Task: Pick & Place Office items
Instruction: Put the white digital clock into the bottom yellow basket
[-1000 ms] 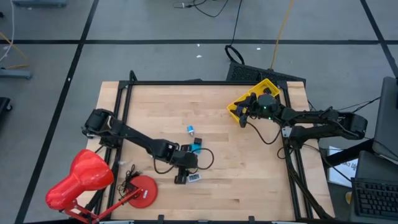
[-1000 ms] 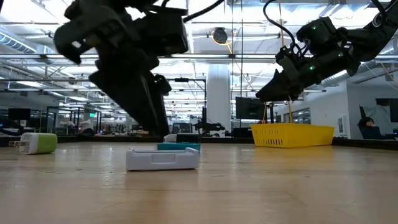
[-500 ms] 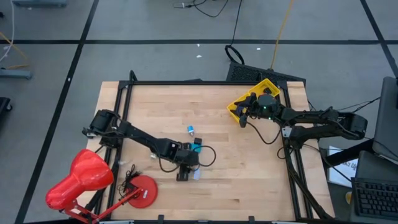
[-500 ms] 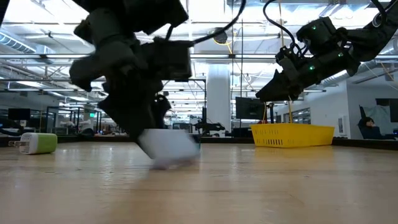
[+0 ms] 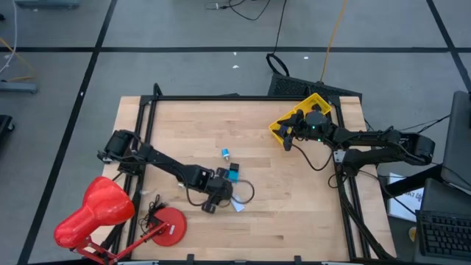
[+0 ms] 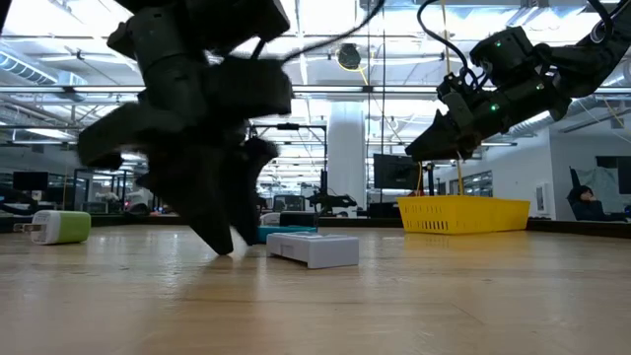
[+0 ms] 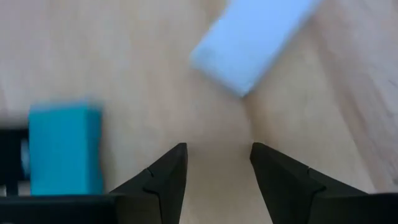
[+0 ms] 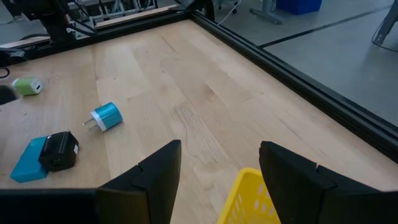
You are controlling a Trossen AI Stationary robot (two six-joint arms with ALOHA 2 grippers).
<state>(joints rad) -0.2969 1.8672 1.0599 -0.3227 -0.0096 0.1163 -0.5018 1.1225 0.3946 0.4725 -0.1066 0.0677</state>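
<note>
My left gripper (image 5: 211, 205) is open, low over the table a little nearer than its middle, fingertips by the wood (image 6: 225, 245). A white rectangular piece (image 5: 238, 207) lies flat just to its right, ahead of the open fingers in the left wrist view (image 7: 252, 38), not held. A teal block (image 7: 65, 149) with a black piece (image 8: 59, 150) on one end lies flat just beyond (image 5: 233, 174). A blue plug (image 5: 226, 154) rests farther back, and a green-and-white piece (image 6: 59, 227) lies far to the left. My right gripper (image 5: 289, 138) hangs open above the yellow tray (image 5: 283, 118).
The yellow tray (image 6: 463, 212) stands at the table's far right corner. A red desk lamp (image 5: 96, 213) with its round base (image 5: 168, 224) fills the near left corner. A black cable loops beside my left gripper (image 5: 246, 190). A black frame borders the table.
My left gripper has dropped toward the table, turned about and drawn a little toward the table's left. The white piece, caught up by it half a second ago, has slid a short way to the right, turned about, and now lies free.
</note>
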